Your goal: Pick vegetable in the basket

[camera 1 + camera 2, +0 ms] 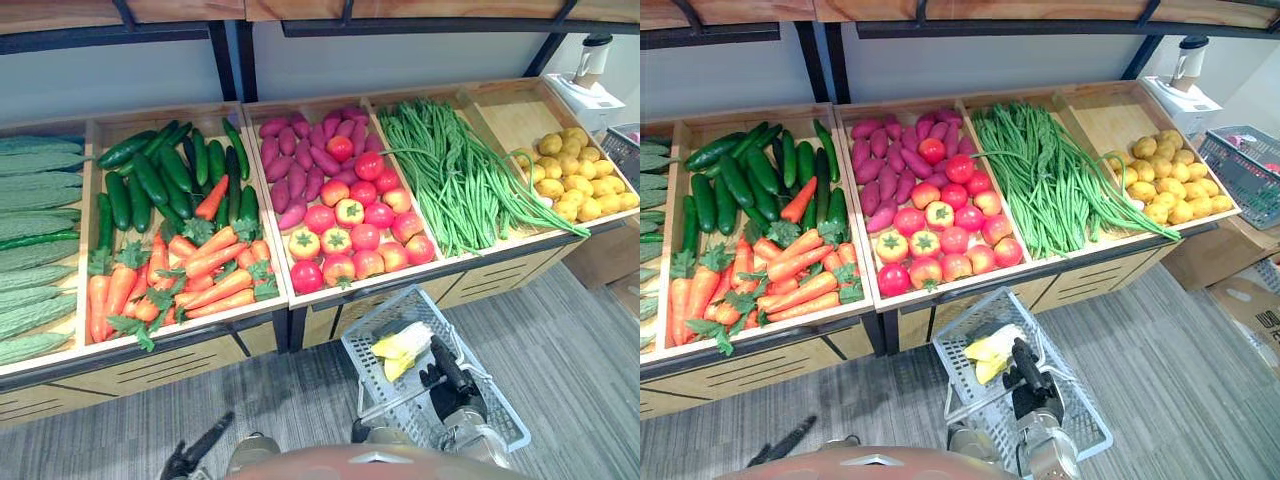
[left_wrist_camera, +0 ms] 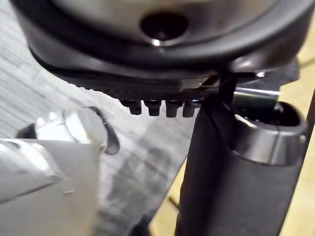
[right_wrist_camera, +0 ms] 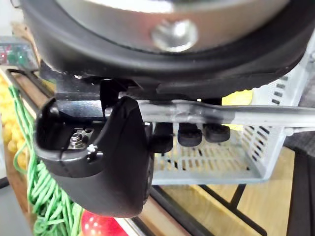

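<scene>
A pale grey plastic basket (image 1: 366,372) hangs in front of the vegetable stand, below the tomato bin. A yellow and white leafy vegetable (image 1: 401,346) lies in its far end. My right hand (image 1: 446,377) is curled round the basket's metal handle (image 3: 222,114), and the right wrist view shows its fingers (image 3: 189,135) hooked over the bar above the slotted basket wall (image 3: 211,162). My left hand (image 1: 196,449) hangs low at the lower left, fingers straight, holding nothing, well short of the carrots (image 1: 190,275).
The wooden stand holds bins of pale green gourds (image 1: 35,230), cucumbers (image 1: 160,175), purple sweet potatoes (image 1: 300,160), tomatoes (image 1: 355,230), green beans (image 1: 450,170) and yellow round produce (image 1: 575,180). A second basket (image 1: 1245,170) and cardboard boxes (image 1: 1250,300) stand at the right.
</scene>
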You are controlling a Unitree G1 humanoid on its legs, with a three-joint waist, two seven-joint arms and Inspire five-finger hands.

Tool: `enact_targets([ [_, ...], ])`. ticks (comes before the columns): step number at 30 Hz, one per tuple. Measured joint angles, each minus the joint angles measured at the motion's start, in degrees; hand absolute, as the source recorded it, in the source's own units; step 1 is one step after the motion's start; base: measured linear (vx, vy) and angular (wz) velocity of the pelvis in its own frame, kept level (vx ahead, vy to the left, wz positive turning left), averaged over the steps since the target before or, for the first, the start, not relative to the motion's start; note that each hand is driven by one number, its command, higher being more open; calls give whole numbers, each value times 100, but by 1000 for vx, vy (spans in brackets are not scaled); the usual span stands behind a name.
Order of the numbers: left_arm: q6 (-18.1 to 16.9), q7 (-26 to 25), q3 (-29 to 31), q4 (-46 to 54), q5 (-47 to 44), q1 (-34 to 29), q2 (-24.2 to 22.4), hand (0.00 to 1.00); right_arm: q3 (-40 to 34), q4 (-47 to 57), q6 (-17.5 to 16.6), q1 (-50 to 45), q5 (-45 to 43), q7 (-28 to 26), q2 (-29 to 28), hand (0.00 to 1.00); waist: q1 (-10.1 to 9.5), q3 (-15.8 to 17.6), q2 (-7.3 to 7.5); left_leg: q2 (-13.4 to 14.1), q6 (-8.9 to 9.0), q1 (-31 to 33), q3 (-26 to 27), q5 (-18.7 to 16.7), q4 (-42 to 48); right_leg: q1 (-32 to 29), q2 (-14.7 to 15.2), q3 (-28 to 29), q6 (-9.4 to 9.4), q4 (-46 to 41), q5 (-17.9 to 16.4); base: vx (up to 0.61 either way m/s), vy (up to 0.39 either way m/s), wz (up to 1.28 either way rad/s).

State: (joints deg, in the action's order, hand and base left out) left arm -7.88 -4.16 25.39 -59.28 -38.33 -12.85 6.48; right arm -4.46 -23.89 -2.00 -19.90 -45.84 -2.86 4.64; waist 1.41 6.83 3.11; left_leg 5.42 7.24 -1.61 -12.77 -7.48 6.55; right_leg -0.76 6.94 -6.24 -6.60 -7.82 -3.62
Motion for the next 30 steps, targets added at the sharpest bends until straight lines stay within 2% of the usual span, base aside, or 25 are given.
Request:
enact_targets([
  [3, -252, -243, 1047, 205, -489, 4, 60, 100, -4, -120, 0, 56, 1, 1, -4, 0, -56, 5, -46, 0, 5, 0, -6, 24, -7, 2, -2, 1, 12, 8, 19, -50, 25, 1],
  [4, -361, -363, 1518, 276, -683, 6, 95, 100, -18, -126, -3, 51, 4, 1, -4, 0, -86, -24, -15, -1, 5, -2, -7, 24, -6, 9, -3, 2, 13, 5, 21, -43, 20, 0],
  [5, -408, -520, 2044, 370, -754, 11, 129, 100, -53, -159, -6, 53, 5, 1, -3, 0, -125, -8, -88, -1, 5, 1, -8, 24, -8, 8, -4, 3, 15, 9, 27, -39, 20, 0],
  [6, -451, -590, 2283, 407, -840, 12, 143, 100, -67, -192, -11, 63, 5, 1, -2, 0, -125, -29, -75, -2, 4, 0, -8, 25, -7, 9, -4, 3, 14, 8, 28, -30, 18, 1],
  [9, -621, -1170, 3583, 779, -882, 15, 203, 100, -75, -307, -24, 33, 8, 27, -4, 0, -181, -138, -89, -36, 5, 6, -15, 18, -10, 7, -15, 6, 21, 13, 23, 0, 0, 0],
  [10, -660, -1357, 3759, 928, -865, 23, 203, 100, -70, -309, -25, 26, 7, 49, -4, 0, -198, -146, -90, -36, 6, 7, -15, 13, -8, 6, -16, 8, 23, 13, 21, 0, 0, 0],
  [12, -841, -2096, 4266, 1763, -759, 113, 203, 100, -41, -312, -81, -16, 7, 79, -5, 0, -291, -160, -73, -34, -13, 27, -13, -27, 18, -18, -25, 16, 38, 14, 11, 0, 0, 0],
  [14, -859, -2473, 4277, 2531, -410, 92, 204, 100, -8, -312, -106, -30, 6, 102, -5, 0, -312, -170, -64, -32, -1, 29, -10, -56, 45, -18, -39, 22, 72, 16, -12, 0, 0, 0],
  [16, -864, -2792, 4111, 4068, 453, 16, 240, 100, 22, -310, -178, -79, 6, 107, -10, 0, -368, -192, -66, -24, 1, 93, 1, -123, 162, -25, -51, 32, 75, 34, -12, 0, 14, -4],
  [19, -952, -2843, 3603, 5229, 1641, -16, 667, 100, 16, -263, -220, -142, 50, 104, -6, 0, -350, -287, -147, -25, -10, 126, 65, -192, 267, -33, -74, 97, 38, 49, 25, 27, 20, -12],
  [21, -972, -2743, 3289, 5618, 2148, 5, 884, 100, -1, -192, -219, -177, 124, 98, 14, 0, -317, -389, -217, -28, -23, 132, 169, -222, 306, -61, -98, 201, 31, 87, 65, 51, 13, -24],
  [25, -912, -2114, 2391, 5885, 2384, 284, 1344, 100, -103, 86, -142, -173, 406, 62, 29, 0, -239, -424, -338, -45, -37, 122, 341, -269, 327, -125, -94, 368, 23, 113, 117, 21, 37, -23],
  [26, -839, -1778, 2023, 5905, 2528, 388, 1592, 100, -122, 186, -59, -175, 500, 41, 36, 0, -179, -424, -335, -39, -53, 111, 371, -286, 327, -131, -101, 397, 24, 119, 119, 17, 18, -11],
  [30, -749, -962, 1183, 6042, 2527, 455, 2306, 100, -121, 428, 24, -158, 514, -119, 122, 0, -108, -429, -299, -24, -74, 103, 577, -313, 321, -232, -117, 574, 28, 153, 177, 26, 28, -26],
])
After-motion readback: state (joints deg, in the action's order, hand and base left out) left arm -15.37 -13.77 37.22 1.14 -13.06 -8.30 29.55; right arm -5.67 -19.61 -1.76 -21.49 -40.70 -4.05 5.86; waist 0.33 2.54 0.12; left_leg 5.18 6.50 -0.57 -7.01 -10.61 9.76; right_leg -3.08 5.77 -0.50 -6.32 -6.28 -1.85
